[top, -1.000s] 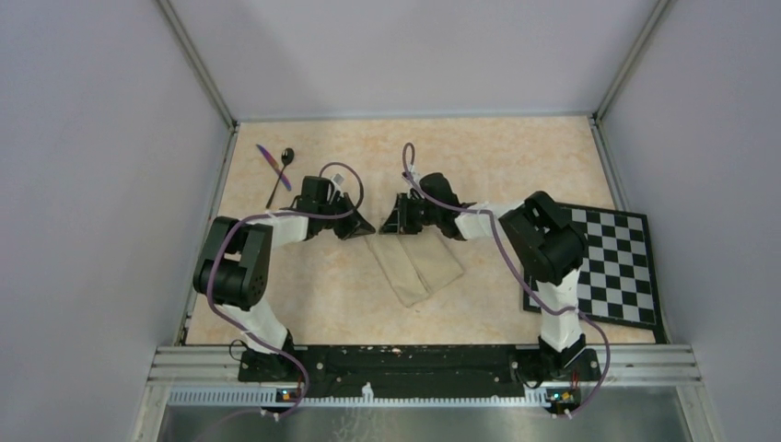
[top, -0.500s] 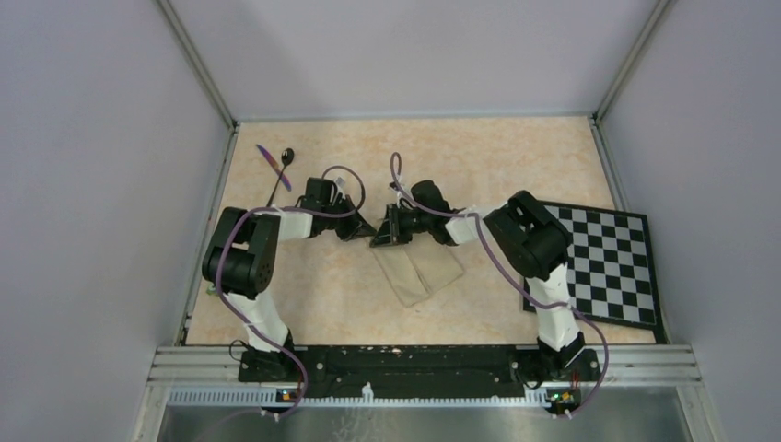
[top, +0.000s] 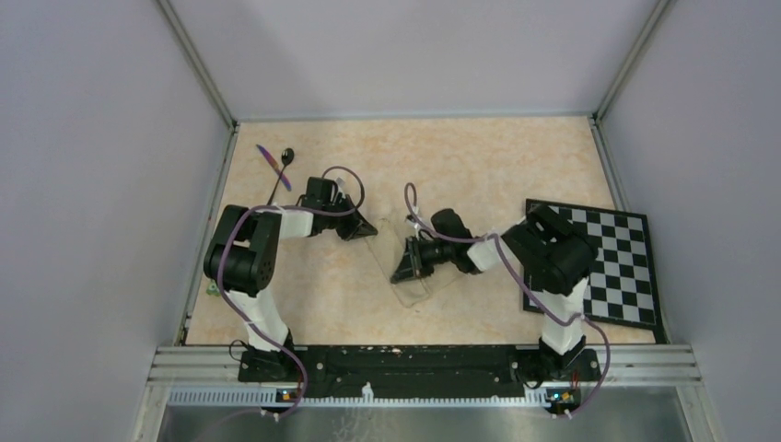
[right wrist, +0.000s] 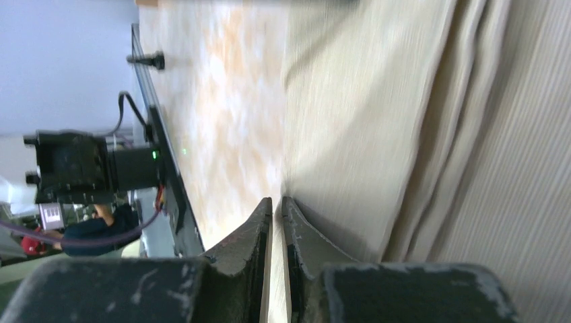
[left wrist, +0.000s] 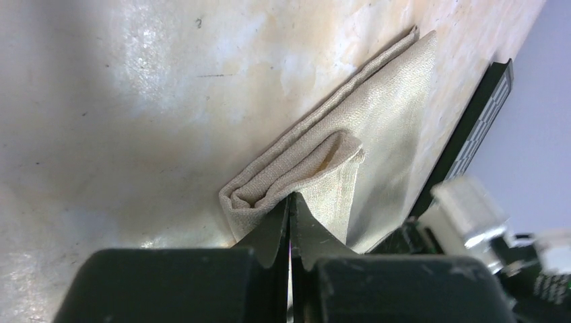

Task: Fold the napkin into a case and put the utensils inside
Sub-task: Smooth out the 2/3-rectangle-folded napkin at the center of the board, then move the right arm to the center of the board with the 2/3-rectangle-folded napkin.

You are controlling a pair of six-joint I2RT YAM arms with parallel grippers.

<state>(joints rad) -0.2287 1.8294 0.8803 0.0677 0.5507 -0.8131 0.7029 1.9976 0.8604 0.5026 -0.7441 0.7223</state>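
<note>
Top external view: my right pincer (top: 406, 268), nearly closed on the napkin (top: 416, 289) edge, has slid along it toward the near end; my left pincer (top: 367, 230) clamps the napkin's far corner. I judge the fold is being smoothed down.

The right end effector (top: 402, 269) has left the far end of the napkin (top: 413, 291), where it sat close to the left end effector (top: 366, 227). It has swung back toward the near edge of the desk (top: 479, 166) and now lies over the cloth's middle. Its jaws have narrowed to a thin slit on a cloth edge. The napkin shows narrower than before, its right-hand part out of sight.
</note>
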